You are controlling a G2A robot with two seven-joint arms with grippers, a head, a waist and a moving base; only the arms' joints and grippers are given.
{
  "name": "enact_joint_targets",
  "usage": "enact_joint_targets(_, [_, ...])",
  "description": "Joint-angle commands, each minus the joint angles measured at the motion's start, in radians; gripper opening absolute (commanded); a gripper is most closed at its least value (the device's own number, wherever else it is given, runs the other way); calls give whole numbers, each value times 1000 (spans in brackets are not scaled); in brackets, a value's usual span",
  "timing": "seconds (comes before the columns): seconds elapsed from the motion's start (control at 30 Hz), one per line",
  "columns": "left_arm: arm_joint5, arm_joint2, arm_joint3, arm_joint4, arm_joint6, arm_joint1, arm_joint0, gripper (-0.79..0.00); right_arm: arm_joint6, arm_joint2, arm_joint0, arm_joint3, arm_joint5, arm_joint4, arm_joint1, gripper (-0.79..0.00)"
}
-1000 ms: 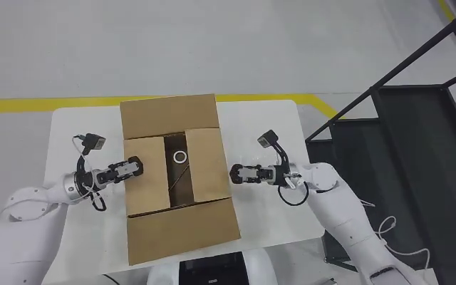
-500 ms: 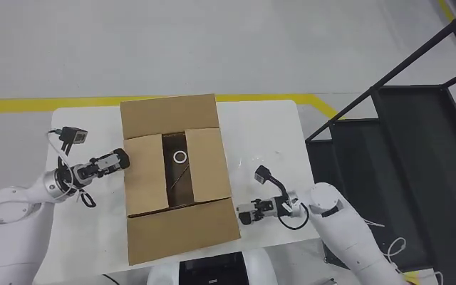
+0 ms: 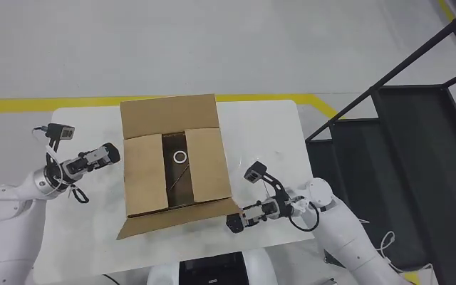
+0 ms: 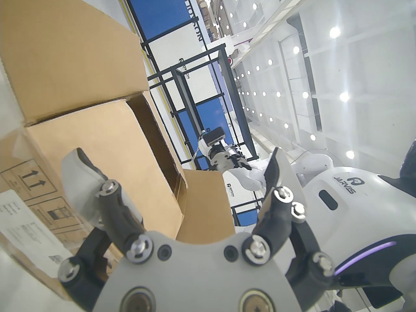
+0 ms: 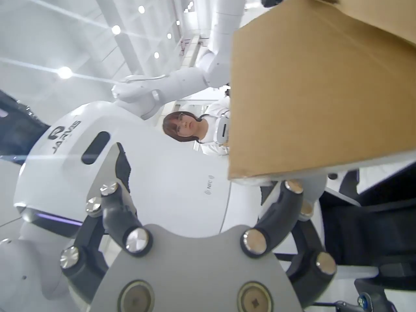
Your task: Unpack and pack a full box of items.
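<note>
1. Brown cardboard box (image 3: 153, 178) on white counter (image 3: 271, 135); far flap folded back, side flaps down with a gap between.
2. Small white ring (image 3: 181, 156) inside box, below that gap.
3. Left gripper (image 3: 113, 151) just beside box's left wall, fingers apart.
4. Right gripper (image 3: 231, 223) at box's near flap, right corner, fingers apart.

Right claw (image 3: 234, 222) has raised the near flap (image 3: 178, 216).

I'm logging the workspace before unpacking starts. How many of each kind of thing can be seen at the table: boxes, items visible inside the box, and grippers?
cardboard box: 1
ring-shaped item, seen through the gap between the flaps: 1
grippers: 2, the left gripper and the right gripper
Total: 4
</note>
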Motion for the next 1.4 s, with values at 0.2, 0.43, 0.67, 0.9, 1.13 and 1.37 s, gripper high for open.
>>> enact_joint_targets(0.2, [-6, -28, 48, -15, 6, 7, -21, 0, -127, -42, 118, 58, -83, -34, -21, 0])
enact_joint_targets(0.43, [-2, -56, 68, -27, 3, 14, -32, 0, -229, -90, 211, 145, -128, -126, -39, 0])
enact_joint_targets(0.67, [110, -64, -101, -142, -110, 24, 44, 0, -336, -140, 259, 189, -155, -277, -52, 0])
enact_joint_targets(0.9, [167, -78, -269, -83, -167, 41, 164, 0, -391, -160, 278, 195, -157, -358, -56, 0])
enact_joint_targets(1.13, [60, -16, -287, 25, -60, 53, 203, 0, -423, -162, 290, 207, -171, -371, -59, 0])
enact_joint_targets(1.37, [-20, 53, -269, 168, 20, 81, 210, 0, -432, -145, 328, 254, -182, -356, -59, 0])
